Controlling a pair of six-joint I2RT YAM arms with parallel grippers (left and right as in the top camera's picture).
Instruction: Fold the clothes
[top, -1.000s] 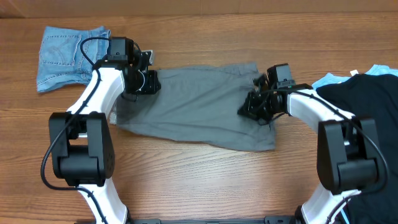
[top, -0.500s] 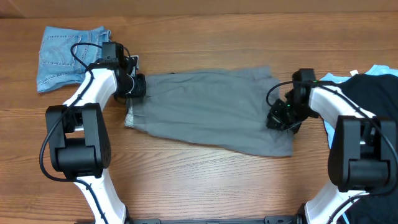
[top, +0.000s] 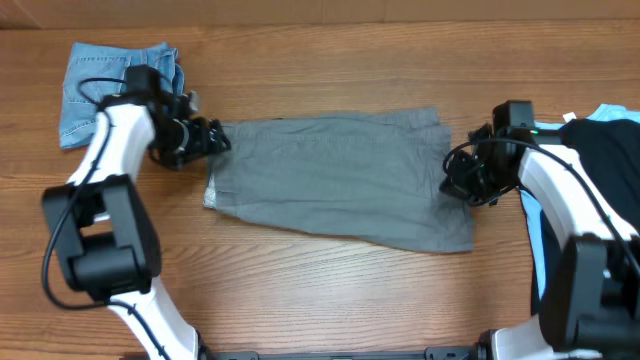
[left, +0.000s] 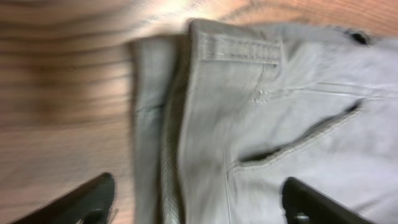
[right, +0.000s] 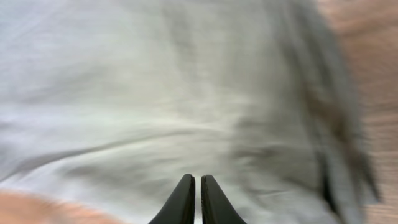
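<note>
**Q:** Now, where does the flat grey cloth garment (top: 335, 180) lie relative to each tool?

**A:** It lies spread on the brown wooden table (top: 320, 300), between the two arms. The left gripper (left: 198, 186) is at its left end, jaws set wide. One dark finger (left: 81, 199) is over the bare wood and the other over the cloth, straddling the waistband edge without touching it. The right gripper (right: 196, 186) is at the right end, over the cloth. Its tips are pressed together and nothing shows between them.

**Q:** State orientation and long axis.

**A:** The long axis runs left to right across the table, with the near edge slanting nearer toward the right. The waistband, with belt loop and pocket slit, points left; the leg ends point right.

**Q:** What is beyond and beside it?

**A:** A black garment (top: 600, 170) lies at the right edge. A folded blue denim piece (top: 105, 85) lies at the far left, apart from the grey cloth.
</note>
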